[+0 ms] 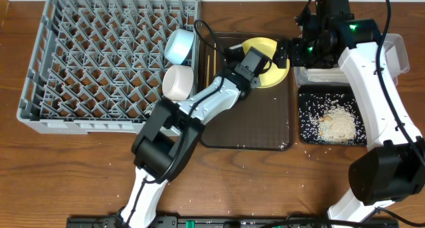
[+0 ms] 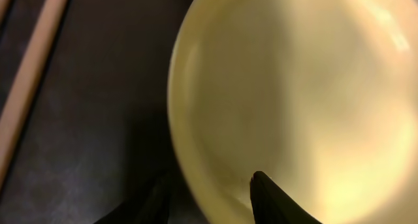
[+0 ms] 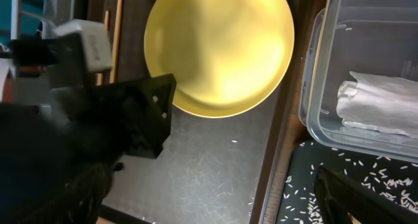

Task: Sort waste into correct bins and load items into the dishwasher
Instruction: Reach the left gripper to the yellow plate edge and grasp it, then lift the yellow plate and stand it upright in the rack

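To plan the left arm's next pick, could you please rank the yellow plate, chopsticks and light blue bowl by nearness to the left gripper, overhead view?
1. yellow plate, right at the left gripper.
2. chopsticks, to its left, in the brown tray.
3. light blue bowl, farther left, at the rack edge.

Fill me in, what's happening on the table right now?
The left gripper is open around the rim of the yellow plate on the brown tray, with chopsticks lying beside it. The right gripper hovers over the clear tub, which holds a napkin. Rice sits in the black tray. A blue bowl and a white bowl stand at the rack's right edge.
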`<state>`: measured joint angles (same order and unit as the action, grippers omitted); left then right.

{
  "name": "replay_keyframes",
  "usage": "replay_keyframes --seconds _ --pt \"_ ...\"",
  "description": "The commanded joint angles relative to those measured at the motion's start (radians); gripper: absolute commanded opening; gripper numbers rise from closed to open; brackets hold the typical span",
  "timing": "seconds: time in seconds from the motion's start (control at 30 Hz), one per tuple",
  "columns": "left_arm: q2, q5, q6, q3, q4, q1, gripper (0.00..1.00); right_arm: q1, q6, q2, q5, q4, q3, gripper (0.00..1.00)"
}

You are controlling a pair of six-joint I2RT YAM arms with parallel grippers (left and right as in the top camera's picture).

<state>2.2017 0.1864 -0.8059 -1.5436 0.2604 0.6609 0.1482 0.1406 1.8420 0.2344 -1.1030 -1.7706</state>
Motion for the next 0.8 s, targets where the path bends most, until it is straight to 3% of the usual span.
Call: replay_keyframes --seconds 0.0,0.1,0.27,0.53,0.77 --pt "0.043 0.02 -0.013 0.008 0.005 -0.005 0.4 0.01 -0.008 -0.005 -0.002 -0.001 0.0 0.99" --pt "0.067 0.019 -0.039 0.008 0.008 0.0 0.39 0.01 -0.008 -0.005 -0.002 -0.001 0.0 0.99" --pt "0.085 0.005 -0.046 0.008 0.069 0.003 0.08 0.01 -0.008 -0.005 -0.002 -0.001 0.0 0.99" --pt "0.077 -0.041 -0.045 0.008 0.2 -0.002 0.07 0.01 -0.008 -0.005 -0.002 -0.001 0.0 0.99" --pt "-0.018 -0.071 -0.003 0.008 0.203 -0.053 0.07 0.01 -0.008 -0.005 -0.002 -0.001 0.0 0.99"
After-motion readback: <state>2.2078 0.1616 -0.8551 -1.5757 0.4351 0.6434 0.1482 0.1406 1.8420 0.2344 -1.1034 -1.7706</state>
